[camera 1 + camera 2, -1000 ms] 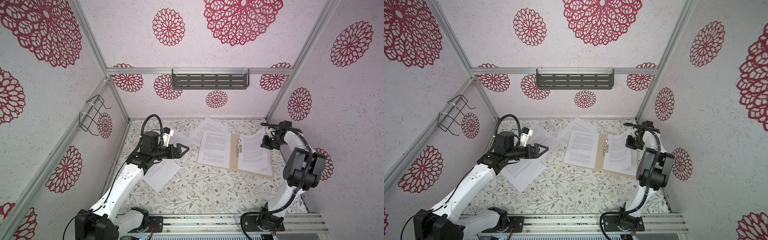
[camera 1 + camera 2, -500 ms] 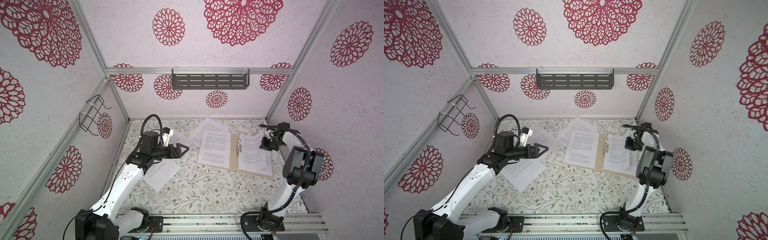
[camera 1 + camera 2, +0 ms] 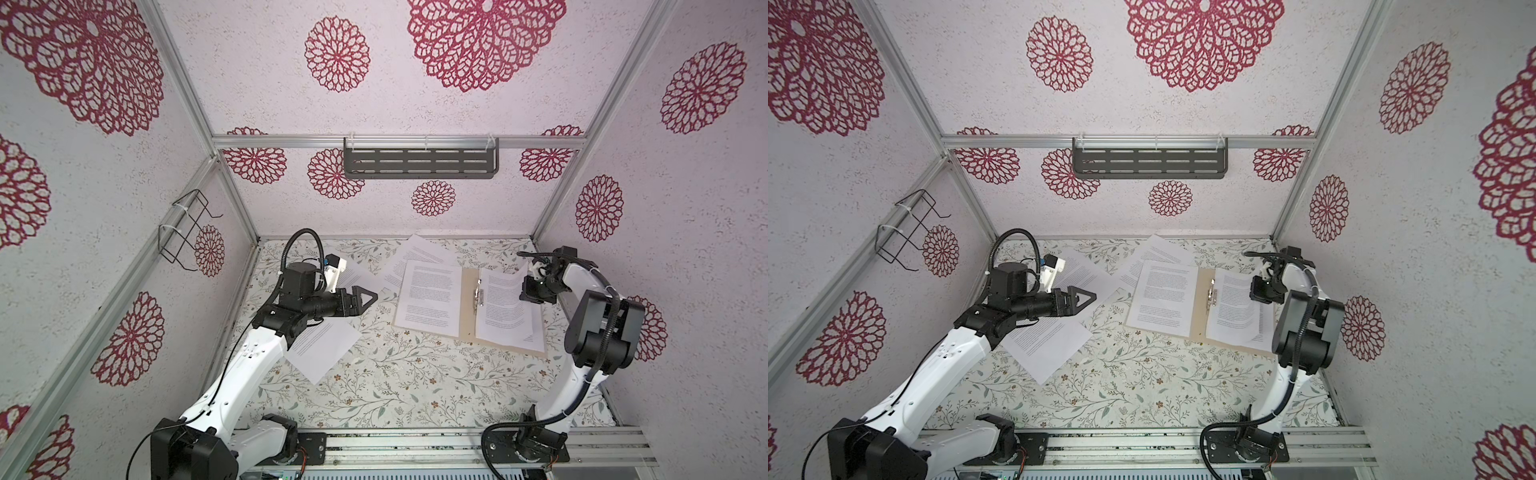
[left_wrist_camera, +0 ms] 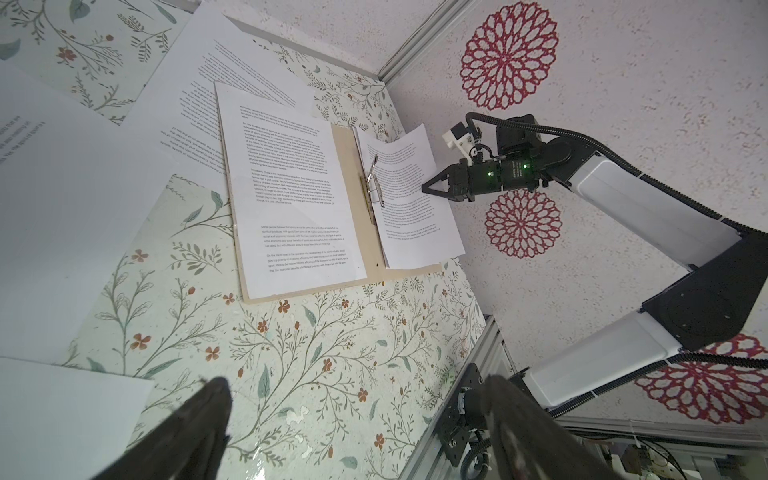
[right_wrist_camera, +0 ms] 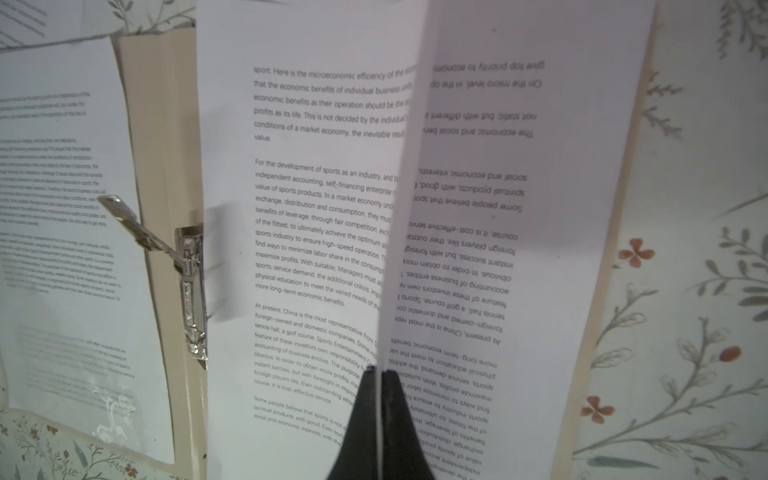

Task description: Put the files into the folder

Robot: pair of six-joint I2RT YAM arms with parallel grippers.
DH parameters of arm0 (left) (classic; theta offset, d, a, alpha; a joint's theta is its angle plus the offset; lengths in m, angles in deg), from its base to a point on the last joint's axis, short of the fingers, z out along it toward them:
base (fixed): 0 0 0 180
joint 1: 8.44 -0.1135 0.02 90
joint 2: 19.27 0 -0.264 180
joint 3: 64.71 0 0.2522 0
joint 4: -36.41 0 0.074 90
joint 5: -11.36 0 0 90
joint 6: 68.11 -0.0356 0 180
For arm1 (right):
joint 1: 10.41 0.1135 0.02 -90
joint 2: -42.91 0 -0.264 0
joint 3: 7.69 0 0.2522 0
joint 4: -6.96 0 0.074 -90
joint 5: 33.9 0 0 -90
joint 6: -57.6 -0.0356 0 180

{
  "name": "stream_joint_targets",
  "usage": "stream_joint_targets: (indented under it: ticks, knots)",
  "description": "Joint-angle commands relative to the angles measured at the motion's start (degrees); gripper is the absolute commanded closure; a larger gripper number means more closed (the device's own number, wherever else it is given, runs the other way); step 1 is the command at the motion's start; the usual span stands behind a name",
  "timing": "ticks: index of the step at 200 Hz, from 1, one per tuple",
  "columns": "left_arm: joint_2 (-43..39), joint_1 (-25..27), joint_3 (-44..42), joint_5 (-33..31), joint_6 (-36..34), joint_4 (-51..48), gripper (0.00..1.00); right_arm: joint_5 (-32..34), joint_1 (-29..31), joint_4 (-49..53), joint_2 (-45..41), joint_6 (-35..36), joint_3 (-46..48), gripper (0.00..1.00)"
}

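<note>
The plain tan cardboard folder (image 3: 468, 305) (image 4: 350, 249) lies open and flat on the floral-patterned worktop (image 3: 395, 386), right of centre and toward the far side. A small metal fastener (image 3: 478, 292) (image 5: 189, 274) sits along its spine. One white printed paper sheet (image 3: 428, 299) covers the left leaf and another white printed sheet (image 3: 505, 328) covers the right leaf.

Over that right leaf a third white sheet (image 5: 511, 174) (image 4: 409, 160) is lifted at its far right edge and curls upward. The right jaws are pressed together on this edge, with the paper running between the two black tips in the right wrist view.

More white sheets lie loose. A few fan out beyond the folder's far left corner (image 3: 422, 249), one lies left of the folder below the left arm's wrist (image 3: 359, 274), and one lies nearer, at the left (image 3: 326, 349), partly under the left arm (image 3: 266, 349).

The left jaws hover above the worktop, well left of the folder, pointing toward it. They stand wide apart and hold nothing.
</note>
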Motion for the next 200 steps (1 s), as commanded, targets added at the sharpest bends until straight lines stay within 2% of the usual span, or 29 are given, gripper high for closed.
stream_joint_targets:
  ticks: [1,25,39,69,78,96,109,112,114,115,117,119,200]
  knots:
    - [0.3,-0.5,-0.7,0.8,-0.3,1.6,0.03,1.7,0.2,2.1,0.2,0.7,-2.1,0.91]
    - [0.3,-0.6,-0.7,0.8,-0.2,1.6,0.03,3.1,0.2,2.5,1.0,0.2,-2.9,0.87]
    - [0.2,-0.6,-0.7,0.8,-0.2,1.6,0.03,3.3,0.3,2.6,1.4,0.2,-3.3,0.79]
    - [0.3,-0.5,-0.7,0.8,-0.2,1.6,0.03,4.3,0.3,2.6,2.2,-0.1,-3.9,0.77]
    - [0.3,-0.5,-0.7,0.8,-0.1,1.6,0.03,4.4,0.4,2.6,2.4,-0.1,-4.2,0.73]
    - [0.4,-0.6,-0.7,0.9,-0.1,1.7,0.03,4.5,0.4,2.5,2.9,-0.2,-4.7,0.56]
    - [0.5,-0.6,-0.7,1.0,-0.1,1.7,0.03,4.5,0.6,2.3,3.3,-0.3,-5.0,0.54]
    - [0.5,-0.6,-0.7,1.0,-0.1,1.7,0.03,4.4,0.6,2.4,3.4,-0.4,-5.1,0.49]
    - [0.5,-0.6,-0.7,1.0,0.0,1.7,0.03,4.3,0.6,2.3,3.5,-0.4,-5.1,0.18]
    - [0.5,-0.6,-0.7,1.0,-0.1,1.7,0.03,4.3,0.6,2.3,3.5,-0.5,-5.1,0.09]
    - [0.5,-0.7,-0.7,1.0,-0.1,1.8,0.03,4.3,0.6,2.2,3.6,-0.5,-5.2,0.03]
    - [0.5,-0.7,-0.7,1.0,-0.1,1.7,0.03,4.2,0.6,2.2,3.6,-0.5,-5.2,0.02]
    - [0.9,-1.0,-0.8,1.1,-0.1,1.8,0.03,8.2,1.3,-2.1,5.3,-2.8,-4.4,0.01]
